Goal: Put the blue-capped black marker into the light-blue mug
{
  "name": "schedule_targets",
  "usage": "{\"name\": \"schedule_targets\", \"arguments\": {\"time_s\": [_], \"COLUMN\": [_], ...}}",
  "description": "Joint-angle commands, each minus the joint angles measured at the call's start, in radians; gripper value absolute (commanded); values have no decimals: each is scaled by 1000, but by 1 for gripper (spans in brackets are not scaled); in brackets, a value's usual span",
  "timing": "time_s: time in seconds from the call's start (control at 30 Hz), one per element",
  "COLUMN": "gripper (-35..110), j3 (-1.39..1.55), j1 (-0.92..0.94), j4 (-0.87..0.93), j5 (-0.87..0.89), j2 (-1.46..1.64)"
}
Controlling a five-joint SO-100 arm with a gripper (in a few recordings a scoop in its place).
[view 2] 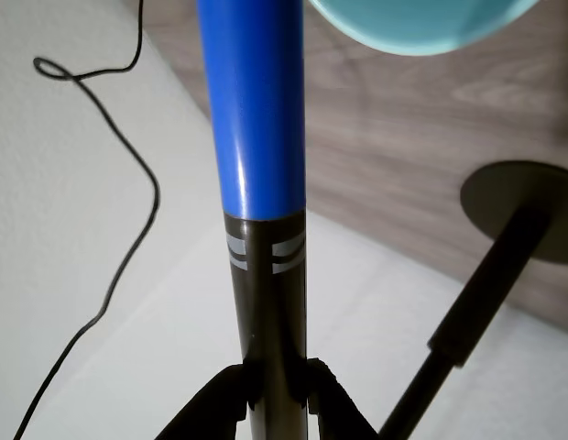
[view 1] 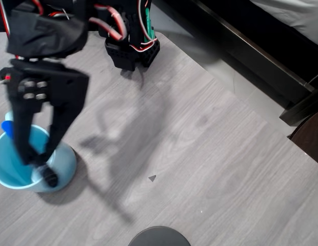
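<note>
- From overhead I see the mug point(view 1: 15, 169) near the counter's point(view 1: 200, 154) left edge, toward the lower-left corner of the picture, standing upright with its opening facing up.
- The mug's inside is the same pale blue; the arm covers much of the opening, so I cannot tell whether anything lies at the bottom.
- In the wrist view a slice of the mug point(view 2: 412, 23) shows at the top edge, just right of the marker's cap.
- My claw point(view 1: 38, 164) hangs over the mug, its black fingers reaching down across the right part of the rim.
- In the wrist view the claw point(view 2: 277, 385) is clamped on the marker point(view 2: 261, 183), fingers pressing the black barrel from both sides low in the picture.
- The marker runs straight away from the claw, the blue cap at the far end, the barrel with two pale bands between cap and fingers.
- Overhead, a bit of blue point(view 1: 7, 129) pokes out left of the arm at the mug's upper-left rim; I take it for the cap.
- A dark round base on a stem point(view 2: 518, 211) stands on the counter at the right in the wrist view.
- A thin black cable point(view 2: 128, 247) loops over the pale floor beyond the counter's edge.
</note>
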Motion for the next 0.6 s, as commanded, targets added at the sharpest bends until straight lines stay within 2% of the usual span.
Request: {"name": "schedule_targets", "arguments": {"time_s": [0.0, 0.13, 0.57], "gripper": [0, 0, 0], "j3": [109, 273, 443], "j1": [9, 5, 67], "j4": [-124, -281, -414], "j5": [58, 100, 160], "j2": [57, 107, 172]}}
